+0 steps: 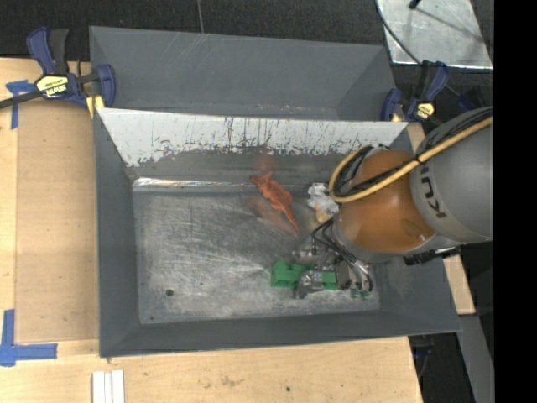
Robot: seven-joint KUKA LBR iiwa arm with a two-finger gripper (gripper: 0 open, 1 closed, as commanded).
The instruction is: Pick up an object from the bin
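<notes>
My gripper (312,280) is down at the bin floor near the front right, under the arm's orange cover. Its metal fingers sit right at a green plastic object (289,274) that lies flat on the floor; the green piece reaches out to the left of the fingers and more green shows to their right. I cannot tell whether the fingers are round it. An orange lizard-like toy (275,196) lies further back, toward the middle of the bin. A small white crumpled thing (319,196) rests just right of the toy, beside the orange cover.
The arm with its orange cover and cables hides the bin's right side. The left half of the bin floor is bare metal.
</notes>
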